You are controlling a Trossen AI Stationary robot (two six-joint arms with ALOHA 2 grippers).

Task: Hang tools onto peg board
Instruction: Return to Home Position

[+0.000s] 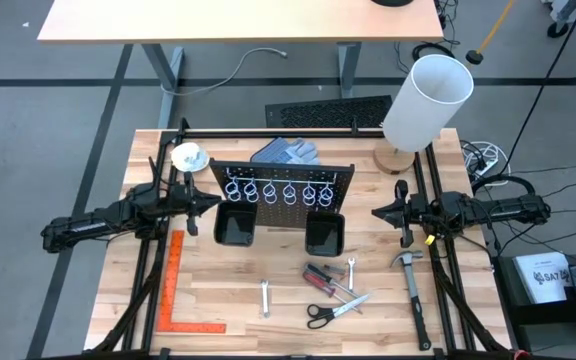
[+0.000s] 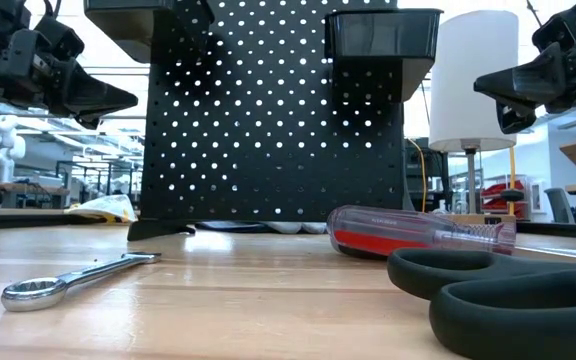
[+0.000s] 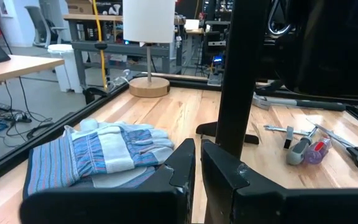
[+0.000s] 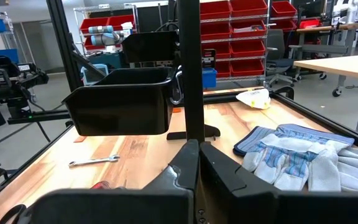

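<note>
The black peg board stands upright mid-table on its foot, with a row of silvery ring holders and two black bins on its near face. The tools lie flat on the wood in front of it: a wrench, a second wrench, red- and dark-handled screwdrivers and black-handled scissors. My left gripper hangs level at the board's left end, shut and empty. My right gripper hangs level at the board's right end, also shut and empty.
A hammer lies near the right edge, beside the right arm's frame. An orange L-square lies at the near left. Work gloves lie behind the board, a white lamp stands at the far right, and a white dust mask at the far left.
</note>
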